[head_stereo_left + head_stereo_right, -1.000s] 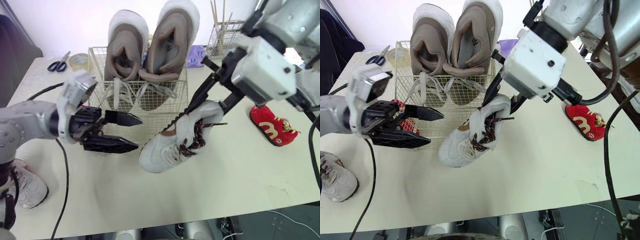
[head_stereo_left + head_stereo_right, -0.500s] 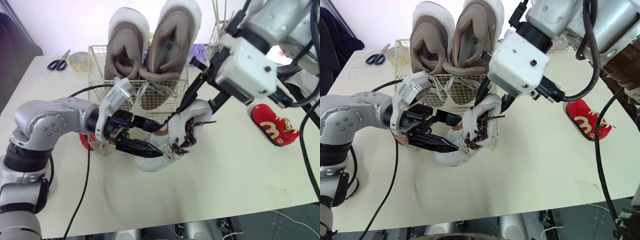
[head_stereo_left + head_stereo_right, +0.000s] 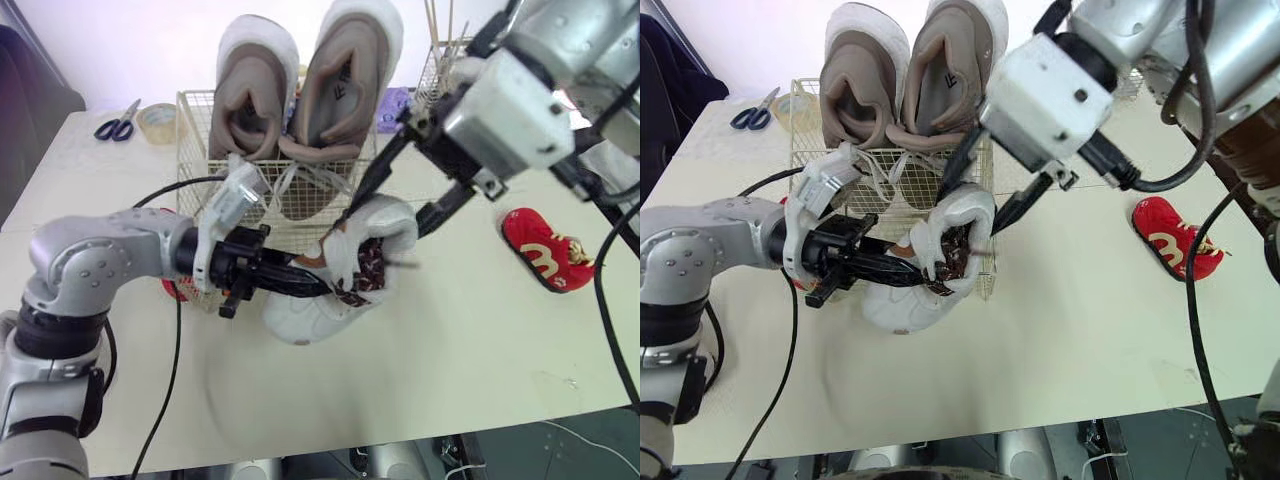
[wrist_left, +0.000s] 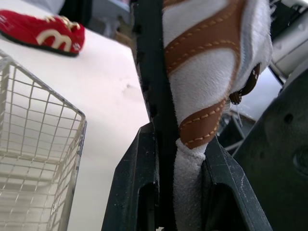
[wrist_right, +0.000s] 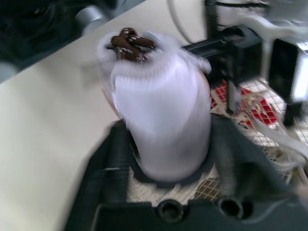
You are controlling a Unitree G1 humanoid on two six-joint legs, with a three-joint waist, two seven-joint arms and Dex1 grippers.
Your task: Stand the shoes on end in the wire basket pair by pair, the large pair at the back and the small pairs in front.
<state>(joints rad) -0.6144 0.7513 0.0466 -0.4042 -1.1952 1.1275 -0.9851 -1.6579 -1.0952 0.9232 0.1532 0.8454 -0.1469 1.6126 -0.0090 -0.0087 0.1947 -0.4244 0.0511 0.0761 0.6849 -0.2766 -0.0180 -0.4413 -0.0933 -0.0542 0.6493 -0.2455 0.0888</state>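
The white sneaker [image 3: 330, 295] hangs just in front of the wire basket [image 3: 195, 110], close against its front wall, toe low and heel raised. The right gripper [image 3: 385, 222] is opening its fingers around the heel, and the left gripper [image 3: 300, 283] has its fingers clenched on the brown-striped side. To do this well, I would raise the toe clear of the basket's front rim before tipping the shoe fully on end, lower it into the front row ahead of the large pair [image 3: 300, 90] at the basket's back, and let go once it leans steadily.
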